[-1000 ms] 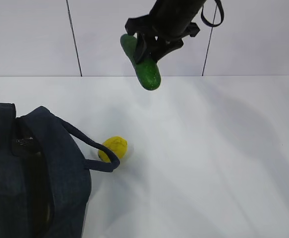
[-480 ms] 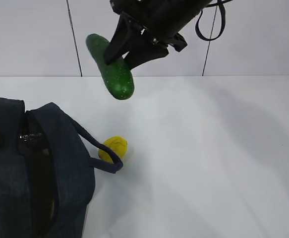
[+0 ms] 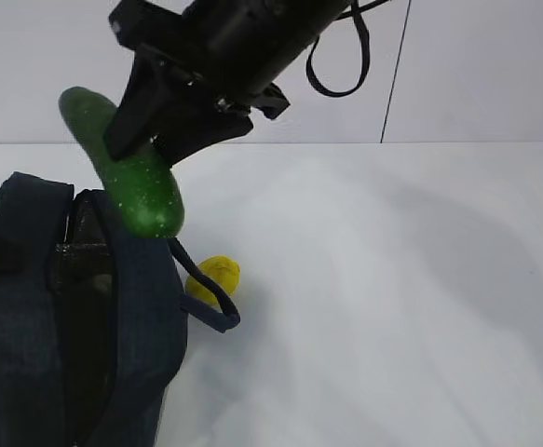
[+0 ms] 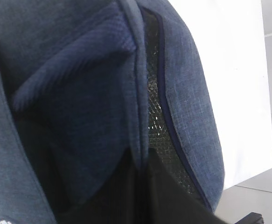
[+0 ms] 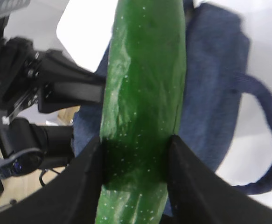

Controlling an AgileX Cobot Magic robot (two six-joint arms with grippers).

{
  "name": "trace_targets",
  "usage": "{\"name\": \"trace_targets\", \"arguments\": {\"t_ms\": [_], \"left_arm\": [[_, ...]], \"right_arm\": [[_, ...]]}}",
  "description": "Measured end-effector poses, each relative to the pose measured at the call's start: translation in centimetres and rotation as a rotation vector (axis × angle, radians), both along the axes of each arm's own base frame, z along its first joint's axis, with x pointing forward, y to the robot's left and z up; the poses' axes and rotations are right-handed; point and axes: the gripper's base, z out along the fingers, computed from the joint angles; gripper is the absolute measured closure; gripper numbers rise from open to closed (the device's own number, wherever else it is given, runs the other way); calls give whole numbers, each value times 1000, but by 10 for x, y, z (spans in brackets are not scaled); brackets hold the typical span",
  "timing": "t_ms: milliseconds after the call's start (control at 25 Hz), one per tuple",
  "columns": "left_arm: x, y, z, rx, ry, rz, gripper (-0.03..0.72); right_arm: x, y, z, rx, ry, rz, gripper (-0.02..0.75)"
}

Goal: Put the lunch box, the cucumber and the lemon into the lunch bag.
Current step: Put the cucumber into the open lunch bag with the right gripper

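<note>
Speckled cucumber (image 3: pixel 131 177) moved over fabric lunch bag (image 3: pixel 29 307); lining probably mesh.

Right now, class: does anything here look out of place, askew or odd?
Nothing is spilled or damaged. The cucumber hangs tilted in the right gripper above the lunch bag, and one bag strap partly crosses the lemon.
</note>
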Motion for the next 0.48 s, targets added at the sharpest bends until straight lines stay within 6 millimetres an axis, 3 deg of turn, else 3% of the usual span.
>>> {"name": "trace_targets", "arguments": {"t_ms": [160,480], "left_arm": [[0,0,0,-3,-2,-2,694],[2,-1,2,-34,-10,22,694]], "right_arm": [[-8,6,-6,-24,22,14,419],[-26,-7,-26,-83,105,8,420]]}}
